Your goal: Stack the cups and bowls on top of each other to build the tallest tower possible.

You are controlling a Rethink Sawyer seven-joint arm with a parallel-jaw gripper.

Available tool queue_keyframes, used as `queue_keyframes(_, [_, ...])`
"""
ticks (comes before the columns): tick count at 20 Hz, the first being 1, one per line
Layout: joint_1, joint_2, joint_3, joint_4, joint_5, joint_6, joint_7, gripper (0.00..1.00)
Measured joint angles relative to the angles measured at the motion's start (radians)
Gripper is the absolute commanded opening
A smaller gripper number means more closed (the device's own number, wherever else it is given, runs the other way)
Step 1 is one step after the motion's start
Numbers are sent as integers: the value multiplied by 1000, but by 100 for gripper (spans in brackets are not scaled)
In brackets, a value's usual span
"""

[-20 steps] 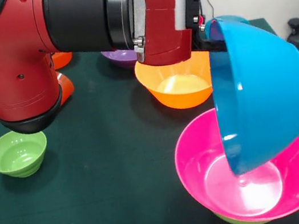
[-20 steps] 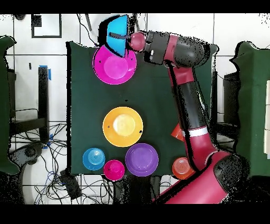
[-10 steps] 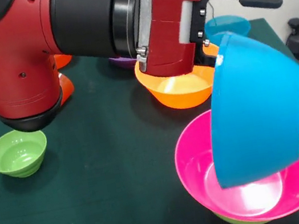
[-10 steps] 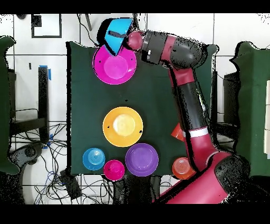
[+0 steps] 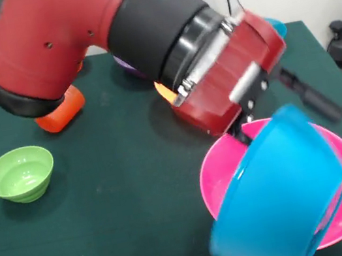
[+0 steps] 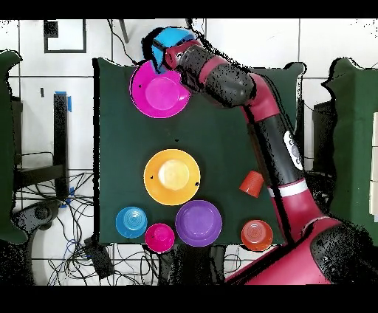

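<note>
I've got the blue bowl (image 5: pixel 278 192) tipped hard on its side, low over the pink bowl (image 5: pixel 219 176), its rounded outside facing the front camera. It covers much of the pink one from this angle, and I cannot tell whether the two touch. The pincer (image 5: pixel 245 135) is closed on the blue bowl's rim, one black finger (image 5: pixel 311 98) sticking out past it. From overhead, the blue bowl (image 6: pixel 171 38) sits at the surface's far edge, just beyond the pink bowl (image 6: pixel 159 92), with the arm (image 6: pixel 251 111) angling across to it.

The pink bowl is the tower's outer shell near that far corner; whatever sits under it is hidden right now.

The rest is spread out. A large orange bowl (image 6: pixel 171 177) is mid-surface. Along the near edge: a small blue bowl (image 6: pixel 131 221), a small magenta bowl (image 6: pixel 159 237), a purple bowl (image 6: pixel 198 222) and a small orange bowl (image 6: pixel 256 235). The cup (image 6: pixel 252 183) lies on its side beside the arm, well apart from the tower. A small green bowl (image 5: pixel 19 174) stands alone in the front view, upright.
</note>
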Motion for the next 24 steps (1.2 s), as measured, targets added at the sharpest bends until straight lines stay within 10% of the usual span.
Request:
queue_keyframes(8, [181,-273,-309,20,-248,-264,121,100])
queue_keyframes(16, [84,-183,-190,66,79,-58,137,100])
queue_keyframes(24, [-6,-58,-147,60,209,141,103,100])
